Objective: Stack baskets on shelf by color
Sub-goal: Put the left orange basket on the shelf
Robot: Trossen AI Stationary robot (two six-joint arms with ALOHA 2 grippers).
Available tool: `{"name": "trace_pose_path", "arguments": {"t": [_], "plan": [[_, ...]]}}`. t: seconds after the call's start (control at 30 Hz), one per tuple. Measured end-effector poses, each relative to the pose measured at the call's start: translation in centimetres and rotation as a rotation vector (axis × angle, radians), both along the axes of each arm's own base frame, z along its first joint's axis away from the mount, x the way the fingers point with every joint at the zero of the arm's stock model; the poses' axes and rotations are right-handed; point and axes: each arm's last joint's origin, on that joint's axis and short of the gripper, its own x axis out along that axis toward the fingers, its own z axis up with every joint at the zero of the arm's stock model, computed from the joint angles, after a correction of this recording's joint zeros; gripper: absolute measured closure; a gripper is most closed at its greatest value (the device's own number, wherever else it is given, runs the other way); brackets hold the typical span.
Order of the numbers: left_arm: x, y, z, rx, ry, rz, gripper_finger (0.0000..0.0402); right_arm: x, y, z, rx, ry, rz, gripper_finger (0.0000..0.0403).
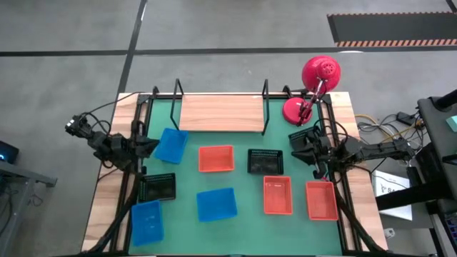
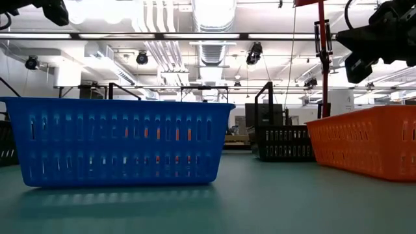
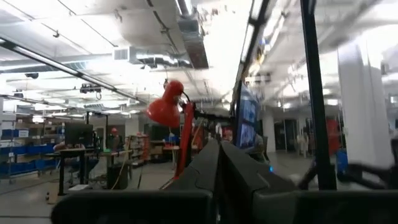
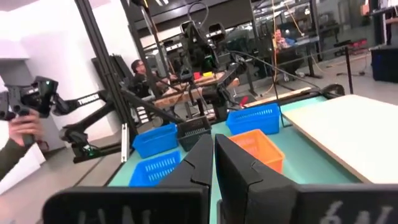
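1. Looking straight down, the left gripper [image 1: 151,146] hangs at the left edge of the green mat [image 1: 243,218], its tip just beside a blue basket [image 1: 171,145]. The right gripper [image 1: 295,139] sits at the opposite edge, its tip just beside a black basket [image 1: 265,161]. The shelf [image 1: 221,113] lies bare between and beyond both tips, with a red lamp [image 1: 314,84] past the right one. An orange basket [image 1: 216,158] sits between the blue and black ones. Nearer the front lie another black basket [image 1: 157,188], two more blue baskets [image 1: 146,220] [image 1: 216,204] and two orange baskets [image 1: 278,195] [image 1: 321,200].

2. At table height, a blue basket [image 2: 117,142] and an orange one [image 2: 367,146] stand on the mat, a black one [image 2: 283,143] behind them; dark arm parts show only at the top corners.

3. From the left wrist, the dark fingers [image 3: 205,171] are pressed together, holding nothing; the lamp [image 3: 166,111] stands ahead.

4. From the right wrist, the fingers [image 4: 199,163] are likewise closed and empty. Ahead lie an orange basket [image 4: 260,148], blue baskets [image 4: 254,118] and the shelf board [image 4: 348,127]; a person's hand [image 4: 23,127] holds a controller beyond the table.
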Motion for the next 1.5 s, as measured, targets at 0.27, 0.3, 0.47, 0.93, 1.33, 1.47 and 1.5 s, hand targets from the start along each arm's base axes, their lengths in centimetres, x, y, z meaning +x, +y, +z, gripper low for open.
{"name": "trace_pose_path", "arguments": {"t": [0.27, 0.3, 0.47, 0.93, 1.33, 1.47, 1.5], "plan": [[-0.1, 0.0, 0.3, -0.027, -0.033, -0.024, 0.0402, 0.1, -0.1, 1.1, -0.11, -0.106, -0.074, 0.0392], [-0.1, 0.0, 0.2, -0.021, -0.028, -0.022, 0.0402, 0.2, -0.1, 1.2, -0.126, -0.123, -0.077, 0.0392], [0.4, -0.3, 0.0, 0.066, 0.01, 0.011, 0.0402, 1.0, 0.1, 1.8, -0.192, -0.169, -0.088, 0.0392], [0.8, -0.5, 0.4, 0.172, -0.026, 0.09, 0.0402, 7.6, 4.1, 3.0, -0.332, -0.059, -0.029, 0.0392], [0.0, 0.0, 1.2, 0.135, -0.079, 0.096, 0.0402, 16.1, 10.4, 7.8, -0.528, 0.185, -0.044, 0.0392], [0.0, -0.1, 1.1, 0.134, -0.075, 0.094, 0.0402, 18.4, 11.6, 9.1, -0.58, 0.336, -0.015, 0.0392], [0.1, -0.1, 1.0, 0.132, -0.072, 0.092, 0.0402, 18.9, 11.8, 9.3, -0.604, 0.382, -0.006, 0.0392]]}}
